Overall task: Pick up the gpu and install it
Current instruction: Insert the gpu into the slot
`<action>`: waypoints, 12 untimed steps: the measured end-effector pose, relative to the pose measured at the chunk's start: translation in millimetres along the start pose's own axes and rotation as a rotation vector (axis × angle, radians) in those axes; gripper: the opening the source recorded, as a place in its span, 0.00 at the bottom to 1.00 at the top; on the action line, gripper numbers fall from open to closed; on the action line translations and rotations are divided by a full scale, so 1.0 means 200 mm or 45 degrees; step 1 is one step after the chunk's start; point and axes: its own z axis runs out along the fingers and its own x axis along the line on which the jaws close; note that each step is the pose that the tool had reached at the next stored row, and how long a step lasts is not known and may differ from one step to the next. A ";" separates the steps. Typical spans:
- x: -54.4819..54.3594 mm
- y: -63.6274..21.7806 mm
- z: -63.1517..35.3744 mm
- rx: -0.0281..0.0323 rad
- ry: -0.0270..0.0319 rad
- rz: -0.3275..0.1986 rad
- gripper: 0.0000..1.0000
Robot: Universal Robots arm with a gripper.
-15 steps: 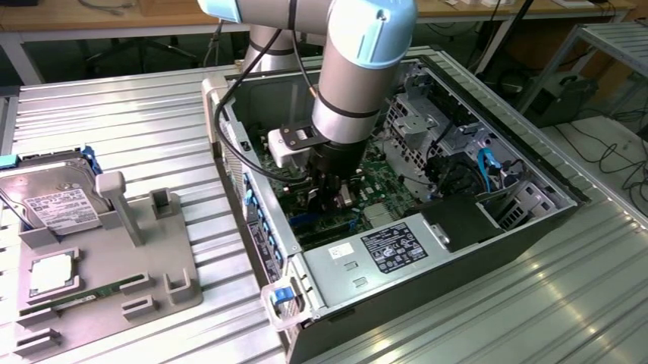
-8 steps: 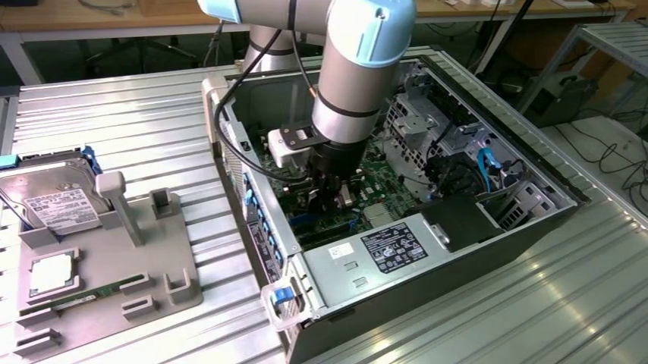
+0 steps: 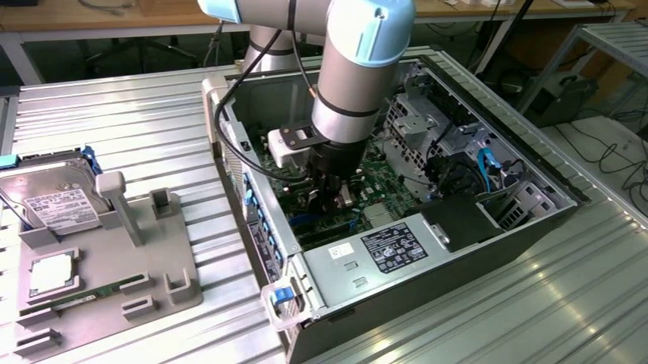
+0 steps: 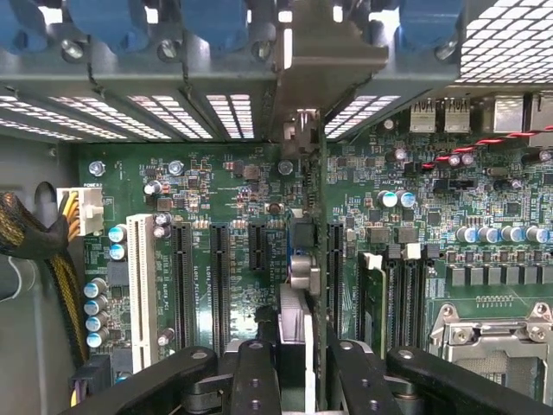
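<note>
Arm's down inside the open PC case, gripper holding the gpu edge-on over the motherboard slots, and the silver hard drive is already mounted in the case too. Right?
Not quite: the silver hard drive with a white label sits outside the case in the grey fixture tray, per the exterior view. The rest holds: the gripper grips the thin gpu card over the green motherboard.

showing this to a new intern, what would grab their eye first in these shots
The robot arm plunging into the open computer case dominates the exterior view. Its pincer grips the gpu edge-on above the green motherboard, among the black expansion slots. At the exterior view's left, a silver hard drive sits on a grey parts tray.
</note>
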 end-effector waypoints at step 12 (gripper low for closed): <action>0.00 0.000 -0.008 0.0004 -0.0018 0.000 0.28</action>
